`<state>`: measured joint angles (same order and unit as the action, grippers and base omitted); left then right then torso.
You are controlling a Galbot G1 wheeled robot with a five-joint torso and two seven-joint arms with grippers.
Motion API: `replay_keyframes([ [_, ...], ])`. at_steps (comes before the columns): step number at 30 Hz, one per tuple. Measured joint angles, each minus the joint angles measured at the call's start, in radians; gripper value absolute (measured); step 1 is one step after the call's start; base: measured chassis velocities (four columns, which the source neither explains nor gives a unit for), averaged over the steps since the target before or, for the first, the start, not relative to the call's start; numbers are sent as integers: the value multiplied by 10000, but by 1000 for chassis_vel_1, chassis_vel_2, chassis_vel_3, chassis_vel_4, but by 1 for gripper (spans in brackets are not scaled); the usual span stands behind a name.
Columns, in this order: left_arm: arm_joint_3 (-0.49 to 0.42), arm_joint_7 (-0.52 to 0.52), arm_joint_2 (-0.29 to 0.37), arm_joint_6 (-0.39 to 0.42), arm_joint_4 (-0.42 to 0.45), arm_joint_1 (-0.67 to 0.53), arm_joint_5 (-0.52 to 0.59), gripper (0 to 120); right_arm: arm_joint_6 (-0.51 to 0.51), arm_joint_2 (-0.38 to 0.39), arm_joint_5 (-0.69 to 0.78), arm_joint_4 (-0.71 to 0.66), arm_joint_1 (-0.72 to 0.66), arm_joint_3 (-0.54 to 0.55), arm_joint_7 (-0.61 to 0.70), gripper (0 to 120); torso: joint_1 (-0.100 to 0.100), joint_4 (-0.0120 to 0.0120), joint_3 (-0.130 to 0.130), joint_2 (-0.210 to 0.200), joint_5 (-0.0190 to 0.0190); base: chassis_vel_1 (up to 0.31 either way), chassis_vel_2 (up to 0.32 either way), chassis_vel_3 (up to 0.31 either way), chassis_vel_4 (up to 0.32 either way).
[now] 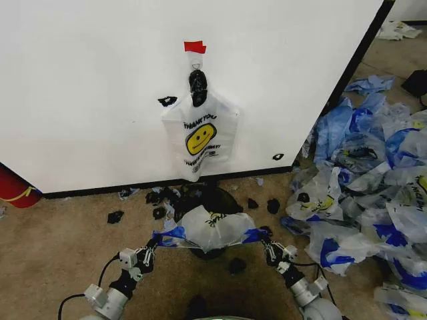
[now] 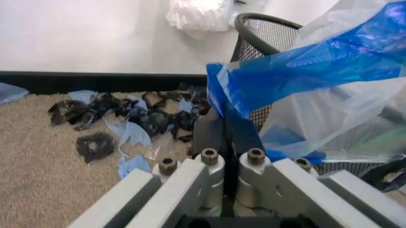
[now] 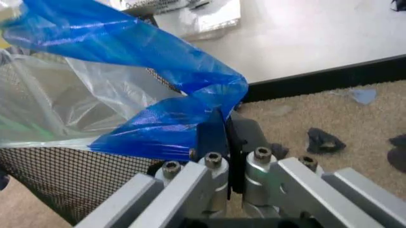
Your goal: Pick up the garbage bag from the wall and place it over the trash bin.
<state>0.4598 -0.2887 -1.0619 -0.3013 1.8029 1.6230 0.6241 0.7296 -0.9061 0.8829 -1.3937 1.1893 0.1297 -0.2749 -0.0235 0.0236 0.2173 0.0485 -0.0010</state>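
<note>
The garbage bag [image 1: 212, 229] is off the wall and stretched sideways between both grippers, sitting low over the trash bin [image 1: 215, 200], which stands on the carpet close to the foot of the wall [image 1: 100, 100]. Bag body is whitish and translucent with black print facing up; each blue handle patch runs out to a gripper. Left gripper [image 1: 155, 245] pinches the left blue handle, fingers pressed together on the plastic; the left wrist view shows the blue strip [image 2: 298, 71] clamped between the fingers, with the bin's black mesh rim [image 2: 266, 23] just behind. Right gripper [image 1: 268, 244] likewise pinches the right blue handle; in the right wrist view the blue plastic [image 3: 171, 123] is folded into the closed fingers and the mesh side of the bin [image 3: 70, 175] lies beside it. On the wall, a bunch of smiley bags [image 1: 200, 137] hangs from a hook under a red tape piece [image 1: 195, 47], topped with a black knot [image 1: 197, 87]. Small black scraps [image 1: 115, 217] litter the carpet [image 1: 53, 247] near the base strip. A heap of loose bags [image 1: 373, 180] lies to the robot's right.
</note>
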Motion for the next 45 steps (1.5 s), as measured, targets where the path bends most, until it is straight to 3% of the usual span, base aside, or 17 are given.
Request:
replay_keyframes([
  [14,74,-9,46,-77,-46,42,-58,0,-5,-57,-97,61,-3,-54,12,0,0,0,0,0,0,0,0,0,0],
  [26,195,-24,49,-225,628,528,-162,0,1,37,-247,-381,323,-188,23,0,0,0,0,0,0,0,0,0,0],
  [33,277,-70,38,-262,912,726,-198,25,2,111,-308,-540,421,-262,20,1,0,0,0,0,0,0,0,0,0],
  [43,411,-96,20,-361,1204,1060,-290,61,10,131,-373,-627,573,-401,-66,39,0,0,0,0,0,0,0,0,0],
  [45,420,-97,14,-373,1239,1105,-313,67,19,137,-378,-652,624,-432,-79,43,0,-1,0,0,0,0,0,0,0],
])
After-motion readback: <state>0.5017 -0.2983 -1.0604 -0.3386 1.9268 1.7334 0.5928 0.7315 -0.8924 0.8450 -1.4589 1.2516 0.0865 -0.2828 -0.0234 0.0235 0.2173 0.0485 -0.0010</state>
